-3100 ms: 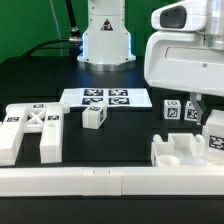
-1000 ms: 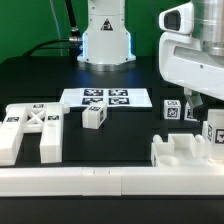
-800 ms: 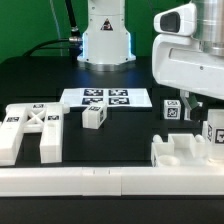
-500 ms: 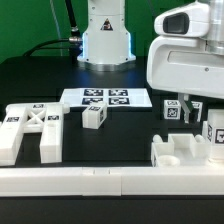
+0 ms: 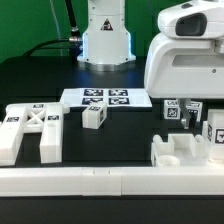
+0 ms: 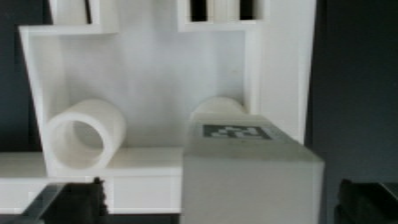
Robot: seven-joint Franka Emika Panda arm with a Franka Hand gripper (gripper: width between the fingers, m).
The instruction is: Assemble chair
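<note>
The chair's seat slab [image 5: 178, 153] lies at the front on the exterior view's right. A tagged leg block [image 5: 213, 136] stands at its right end. Another tagged block [image 5: 171, 111] stands behind it, and a small one [image 5: 93, 117] stands mid-table. The X-braced panel [image 5: 30, 128] lies on the exterior view's left. My gripper [image 5: 193, 110] hangs over the slab's right part, its fingertips partly hidden. In the wrist view the slab [image 6: 143, 75] fills the picture. My gripper [image 6: 217, 205] is open, with a tagged block [image 6: 246, 160] between its dark fingers [image 6: 71, 200], and a gap shows on one side.
The marker board [image 5: 107, 98] lies flat behind the small block. A long white border rail [image 5: 100, 181] runs along the table's front edge. The robot base [image 5: 105, 38] stands at the back middle. A round peg or socket [image 6: 80, 135] sits on the slab beside the tagged block.
My hand has turned in place over the seat slab. The leg block at the slab's right end has turned; the other parts have not moved.
</note>
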